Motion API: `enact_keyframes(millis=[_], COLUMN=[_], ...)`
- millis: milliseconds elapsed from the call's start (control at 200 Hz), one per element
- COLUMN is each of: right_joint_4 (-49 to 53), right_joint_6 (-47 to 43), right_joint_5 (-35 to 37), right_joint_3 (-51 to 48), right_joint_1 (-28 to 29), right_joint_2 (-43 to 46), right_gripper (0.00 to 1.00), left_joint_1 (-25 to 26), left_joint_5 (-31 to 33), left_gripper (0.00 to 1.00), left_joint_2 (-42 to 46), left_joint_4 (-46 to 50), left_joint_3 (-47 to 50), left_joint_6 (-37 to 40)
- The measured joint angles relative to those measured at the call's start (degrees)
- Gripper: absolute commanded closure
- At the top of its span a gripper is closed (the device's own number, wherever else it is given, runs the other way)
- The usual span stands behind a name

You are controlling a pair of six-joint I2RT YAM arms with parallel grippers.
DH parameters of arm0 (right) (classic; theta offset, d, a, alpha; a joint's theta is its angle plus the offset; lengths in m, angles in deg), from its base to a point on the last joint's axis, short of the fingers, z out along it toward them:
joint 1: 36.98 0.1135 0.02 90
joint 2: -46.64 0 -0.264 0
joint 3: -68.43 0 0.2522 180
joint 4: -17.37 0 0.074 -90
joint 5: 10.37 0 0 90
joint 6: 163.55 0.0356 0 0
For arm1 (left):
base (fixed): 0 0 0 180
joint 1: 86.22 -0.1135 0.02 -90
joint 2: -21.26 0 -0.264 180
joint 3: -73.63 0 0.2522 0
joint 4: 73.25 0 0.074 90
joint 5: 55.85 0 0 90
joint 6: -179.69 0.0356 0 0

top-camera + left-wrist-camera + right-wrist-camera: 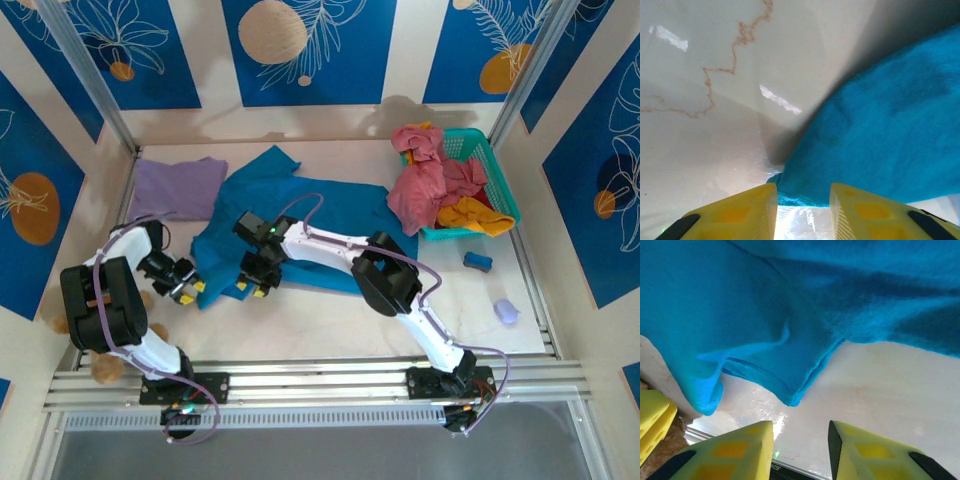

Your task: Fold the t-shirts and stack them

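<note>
Your left gripper [802, 194] had its fingers spread, with the near hem of the teal t-shirt [880, 130] just entering the gap. Your right gripper [801, 429], also spread, sat just short of that hem. The shirt stretched away mid-table toward the upper right.

Top camera looks down; both wrist cameras closely share the teal t-shirt [345, 210].

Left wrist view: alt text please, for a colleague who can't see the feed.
A teal-blue t-shirt lies across the right side, its hem reaching into the gap between the parted yellow fingers of the left pincer at the bottom edge. The rest is glossy white table with a thin brown vein.
</note>
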Motion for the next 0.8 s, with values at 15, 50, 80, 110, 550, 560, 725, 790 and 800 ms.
enact_keyframes(millis=[15,50,80,110,550,560,725,790,800], right_joint_4=[0.1,0.1,0.1,0.1,0.3,0.3,1.4,1.5,1.5], right_joint_6=[0.0,0.0,0.0,0.0,-0.1,-0.1,0.1,0.3,0.1], right_joint_5=[-0.1,-0.4,-0.8,-1.1,-2.7,-2.8,-2.5,-2.5,-2.5], right_joint_3=[0.2,0.8,1.3,1.7,5.7,5.8,7.2,7.2,7.2], right_joint_1=[0.0,0.1,0.2,0.2,0.6,0.6,0.9,1.0,1.0], right_joint_2=[-0.2,-0.7,-1.1,-1.6,-6.3,-6.4,-7.1,-7.1,-7.1], right_gripper=[0.67,0.68,0.69,0.69,0.77,0.77,0.85,0.90,0.91], left_joint_1=[0.0,0.0,0.0,0.0,0.0,0.0,0.0,0.0,0.0], left_joint_5=[0.0,0.0,0.0,0.0,-0.4,-0.5,-1.0,-1.1,-1.2], left_gripper=[0.68,0.68,0.68,0.68,0.80,0.81,0.93,0.98,0.98], left_joint_2=[0.0,0.0,0.0,0.0,0.0,0.0,0.0,0.0,0.0], left_joint_4=[-0.1,-0.2,-0.3,-0.5,-4.2,-4.2,-4.9,-4.8,-4.9], left_joint_3=[0.2,0.7,1.1,1.6,4.9,4.9,4.9,4.9,4.9], left_joint_6=[0.0,0.0,0.0,0.0,0.2,0.2,0.2,0.2,0.0])
